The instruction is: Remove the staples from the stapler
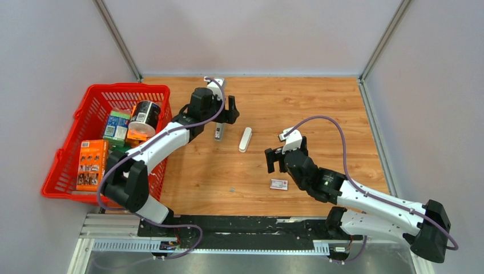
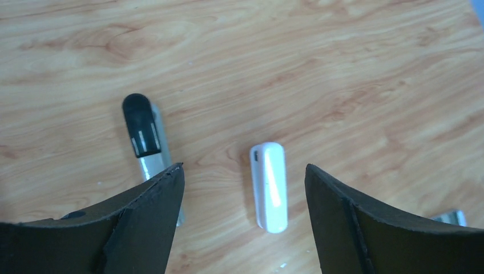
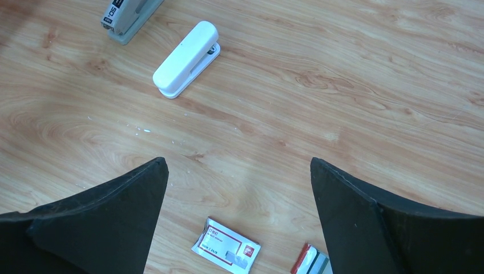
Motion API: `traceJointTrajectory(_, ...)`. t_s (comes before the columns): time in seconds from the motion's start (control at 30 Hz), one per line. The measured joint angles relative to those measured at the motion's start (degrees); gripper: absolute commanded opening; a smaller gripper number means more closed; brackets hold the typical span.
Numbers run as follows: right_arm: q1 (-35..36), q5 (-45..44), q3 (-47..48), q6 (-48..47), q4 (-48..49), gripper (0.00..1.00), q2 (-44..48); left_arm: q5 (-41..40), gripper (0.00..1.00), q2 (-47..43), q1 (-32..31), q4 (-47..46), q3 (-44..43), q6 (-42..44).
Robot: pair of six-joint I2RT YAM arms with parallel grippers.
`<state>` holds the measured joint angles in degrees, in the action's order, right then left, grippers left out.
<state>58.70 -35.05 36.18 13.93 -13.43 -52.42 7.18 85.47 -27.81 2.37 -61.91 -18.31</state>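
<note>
pale grey walls [image 1: 251,34] enclose a light wooden table [image 1: 319,97].

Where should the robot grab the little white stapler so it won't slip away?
Probably across its middle, coming straight down from above. The white stapler lies flat on the table, long and slim, so fingers can pinch its two straight long sides. Its rounded ends would likely slide out. The open left gripper is close by.
</note>
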Motion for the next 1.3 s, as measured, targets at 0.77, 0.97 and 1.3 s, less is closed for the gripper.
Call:
traceJointTrajectory(0.77,0.0,1.0,0.0,0.0,0.4,1.00,-0.1,-7.2,0.86,15.8,-7.1,12.9,-10.3,1.9)
traceJointTrajectory(0.97,0.0,1.1,0.0,0.0,0.4,1.00,-0.1,-7.5,0.86,19.1,-8.6,13.3,-13.5,2.2)
traceJointTrajectory(1.3,0.0,1.1,0.0,0.0,0.4,1.00,-0.1,-9.3,0.84,23.8,-9.2,14.6,-17.7,2.4)
